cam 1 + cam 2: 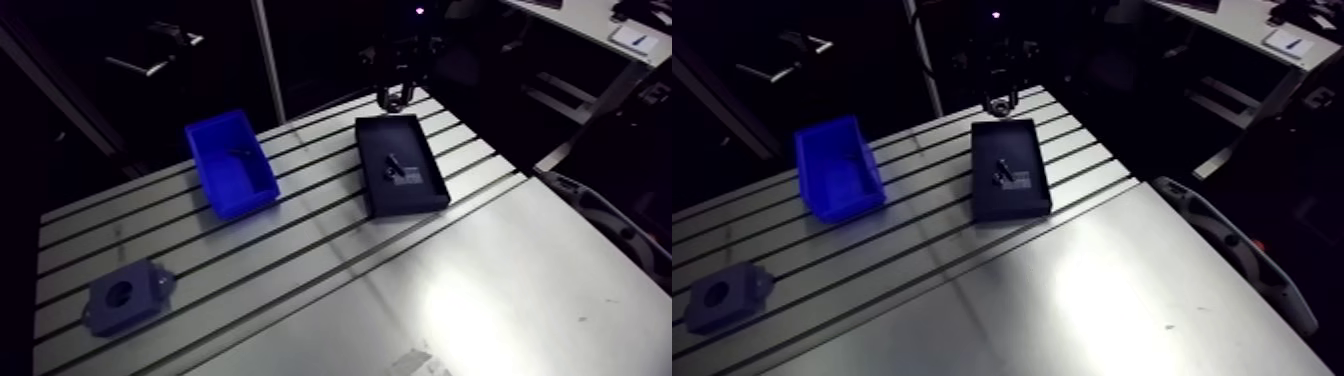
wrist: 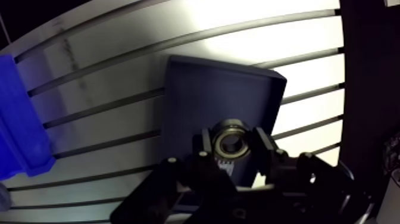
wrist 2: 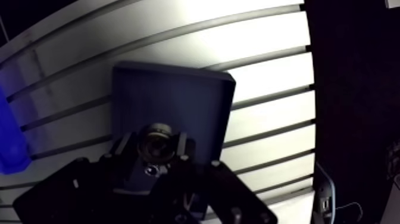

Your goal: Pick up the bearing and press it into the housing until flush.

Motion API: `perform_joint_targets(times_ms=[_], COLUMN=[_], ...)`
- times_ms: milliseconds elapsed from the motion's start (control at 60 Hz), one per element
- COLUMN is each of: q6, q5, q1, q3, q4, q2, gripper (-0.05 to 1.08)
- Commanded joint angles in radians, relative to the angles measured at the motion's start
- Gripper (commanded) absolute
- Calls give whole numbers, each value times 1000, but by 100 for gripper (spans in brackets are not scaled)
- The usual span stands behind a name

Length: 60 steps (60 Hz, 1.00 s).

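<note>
In the wrist view a metal ring bearing sits pressed between my two dark fingers, its bore facing the camera. My gripper is shut on it and hangs over the black tray. Seen from the arm view, the gripper hovers at the far end of that tray. The grey housing, a block with a round bore, lies on the slotted table at the near left, far from the gripper.
A blue bin stands left of the black tray, with a small dark part inside. Small dark parts and a label lie in the black tray. A smooth metal plate covers the table's near right.
</note>
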Motion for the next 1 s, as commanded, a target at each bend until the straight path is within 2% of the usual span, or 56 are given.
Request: perform_joint_targets(times_ms=[17, 133, 300, 417, 517, 617, 900, 1000], q6=[-16, -5, 39, 54, 63, 85, 175, 192], q5=[2, 1, 7, 8, 10, 10, 7, 7], q1=[39, 84, 152, 222, 247, 325, 449, 476], q3=[-9, -12, -12, -18, -20, -37, -109, -119], q4=[53, 69, 123, 141, 154, 172, 205, 206], q2=[-69, -87, -153, -180, -182, -181, -145, -138], gripper=[76, 78, 79, 79, 79, 80, 80, 80])
